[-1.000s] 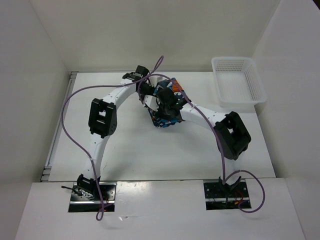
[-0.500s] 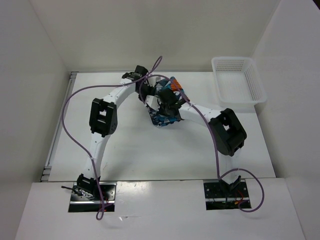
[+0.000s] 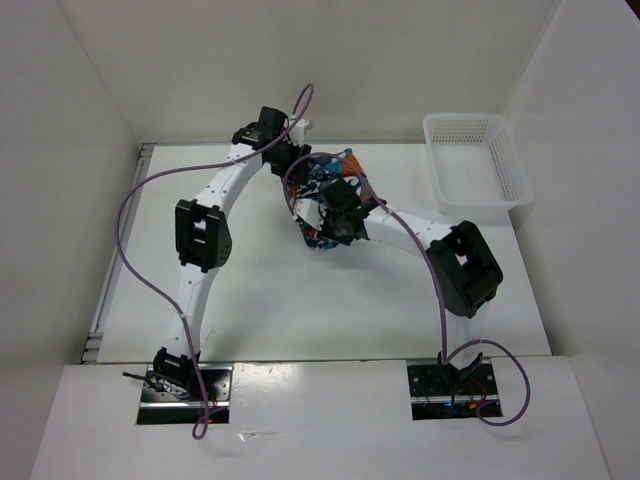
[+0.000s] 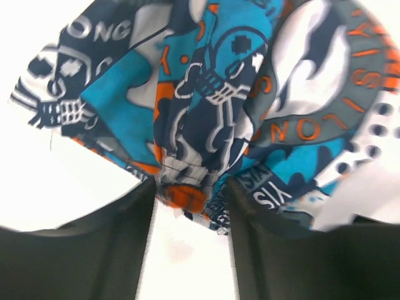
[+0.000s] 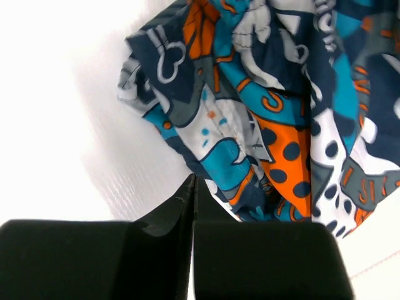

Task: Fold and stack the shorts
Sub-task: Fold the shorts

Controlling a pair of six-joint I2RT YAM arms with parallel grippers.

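Observation:
The shorts point(image 3: 322, 178), a crumpled bundle in a teal, orange, white and navy print, lie at the back middle of the table between both arms. My left gripper point(image 3: 297, 163) sits at their far left side. In the left wrist view its fingers point(image 4: 112, 250) stand apart, with a bunched fold of the shorts point(image 4: 206, 94) between the tips of the left gripper point(image 4: 190, 190). My right gripper point(image 3: 335, 228) is at the near side. Up close, the right gripper point(image 5: 194, 180) is shut, and the hem of the shorts point(image 5: 250, 125) runs into its tips.
A white mesh basket point(image 3: 475, 160) stands at the back right of the white table point(image 3: 260, 290). White walls close in the back and both sides. Purple cables loop over both arms.
My left wrist has pulled back and to the left, away from the bundle. The right arm has shifted slightly, and the shorts lie much as before.

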